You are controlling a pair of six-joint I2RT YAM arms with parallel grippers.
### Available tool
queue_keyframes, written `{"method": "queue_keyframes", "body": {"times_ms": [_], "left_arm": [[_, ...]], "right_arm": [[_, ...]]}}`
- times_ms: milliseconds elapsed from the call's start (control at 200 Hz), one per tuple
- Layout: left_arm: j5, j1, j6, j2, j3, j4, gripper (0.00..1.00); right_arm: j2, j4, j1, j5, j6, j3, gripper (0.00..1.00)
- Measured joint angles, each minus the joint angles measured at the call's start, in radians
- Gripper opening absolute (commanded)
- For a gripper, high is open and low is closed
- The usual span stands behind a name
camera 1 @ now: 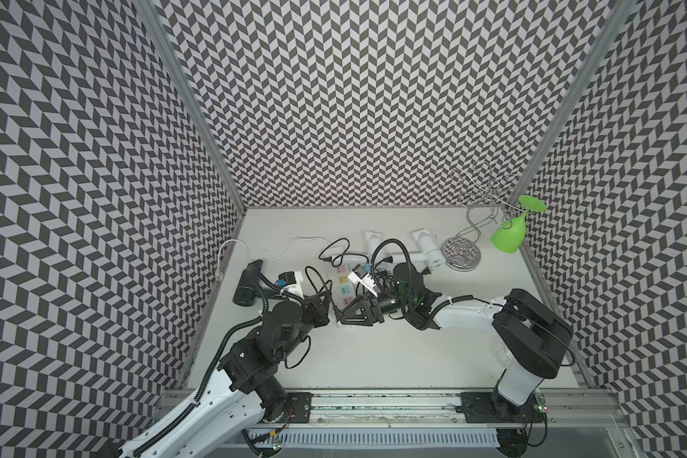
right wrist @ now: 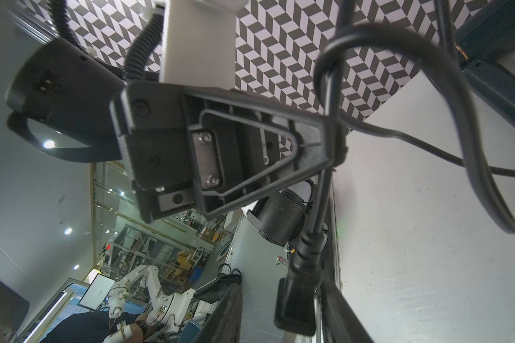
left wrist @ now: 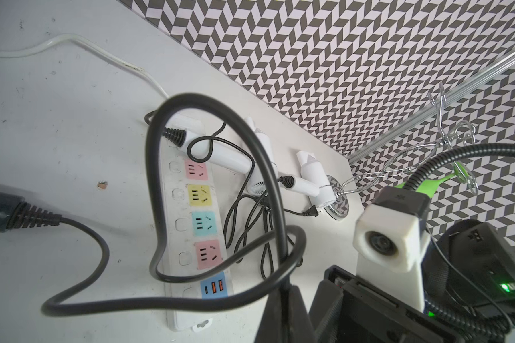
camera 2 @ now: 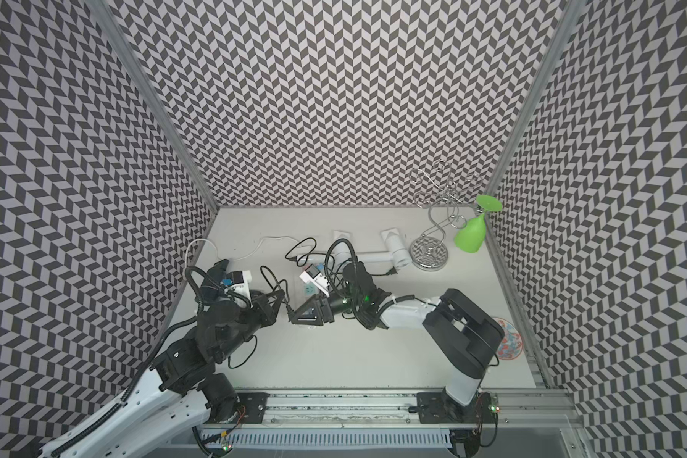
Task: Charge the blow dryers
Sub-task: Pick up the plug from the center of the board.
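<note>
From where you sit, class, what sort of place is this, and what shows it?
Probably a robot test booth in a lab: a left arm and right arm on a metal rail, patterned walls boxing in a white table, and a power strip as prop.

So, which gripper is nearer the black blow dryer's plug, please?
Right. The plug hangs between the right gripper's open jaws; the left gripper is shut on the cord further up from the plug.
</note>
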Motion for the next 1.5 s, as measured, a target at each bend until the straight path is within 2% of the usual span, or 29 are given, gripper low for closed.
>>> {"method": "queue_keyframes", "body": {"times_ms": [280,381,416,501,531,546,826,1046,1312,1402,1502], "left_arm": [[0.001,0.003,-0.001,-0.002,0.0,0.0,0.0],[0.003,0.006,-0.003,0.0,0.0,0.0,0.0],[0.006,0.009,-0.003,0.003,0.0,0.0,0.15],[0.013,0.012,-0.005,0.014,0.001,-0.003,0.79],[0.016,0.012,-0.007,0.018,0.003,-0.009,0.96],[0.017,0.013,-0.007,0.02,0.005,-0.014,0.99],[0.063,0.035,0.021,0.021,0.13,-0.171,0.99],[0.203,0.038,0.1,-0.126,0.147,-0.201,0.99],[0.444,0.067,0.079,-0.142,0.126,-0.14,0.99],[0.534,0.121,0.051,-0.152,0.09,-0.08,0.99],[0.682,0.233,0.014,-0.142,0.033,0.008,0.99]], "right_arm": [[0.027,0.006,0.0,-0.001,0.022,0.013,0.16],[0.027,0.012,0.0,-0.004,0.025,0.013,0.15],[0.027,0.012,0.0,-0.004,0.025,0.013,0.15],[0.027,0.01,0.0,-0.005,0.025,0.013,0.13],[0.027,0.008,0.0,-0.005,0.025,0.013,0.13],[0.027,0.006,0.0,-0.005,0.024,0.013,0.13],[0.027,-0.042,-0.014,-0.018,0.001,0.034,0.13],[0.024,-0.063,-0.043,-0.047,-0.01,0.038,0.13],[-0.005,-0.076,-0.069,-0.081,-0.014,0.039,0.13],[-0.023,-0.08,-0.078,-0.087,-0.023,0.039,0.13],[-0.047,-0.084,-0.092,-0.093,-0.032,0.038,0.13]]}}
